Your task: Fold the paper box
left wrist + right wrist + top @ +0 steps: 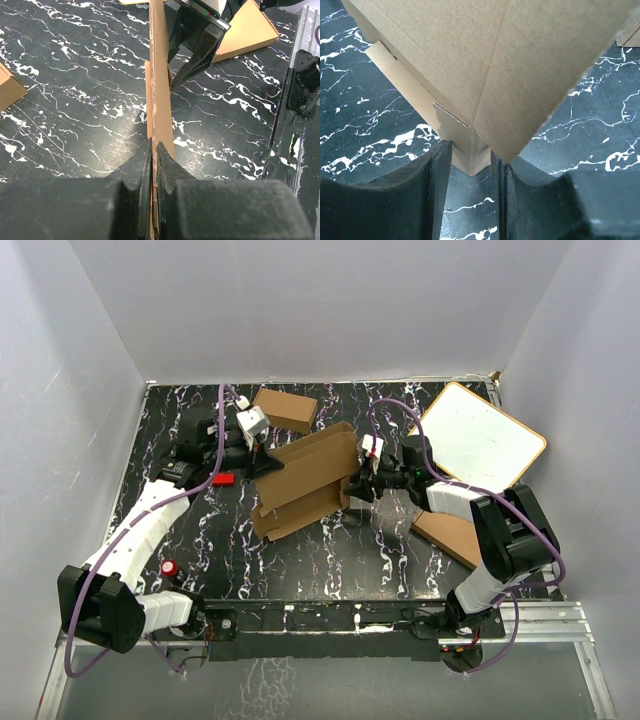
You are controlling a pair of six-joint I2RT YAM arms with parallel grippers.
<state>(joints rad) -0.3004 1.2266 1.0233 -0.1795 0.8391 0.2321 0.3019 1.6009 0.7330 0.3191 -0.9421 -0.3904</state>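
Held the paper box [305, 485], partly folded, at the centre of the table [330, 560]. Angled in from 7 o'clock with the left gripper [263, 463], squeezed tight on an upright panel edge. Bent in from 4 o'clock with the right gripper [357, 484], part-closed, around a corner flap.

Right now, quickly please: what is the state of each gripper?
Left gripper: closed, pinching an edge of the paper box.
Right gripper: part-open around its corner flap.

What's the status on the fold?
Left gripper pinching the paper box edge. Right gripper part-open around opposite corner flap. Box partly folded. Small carton behind, apart.
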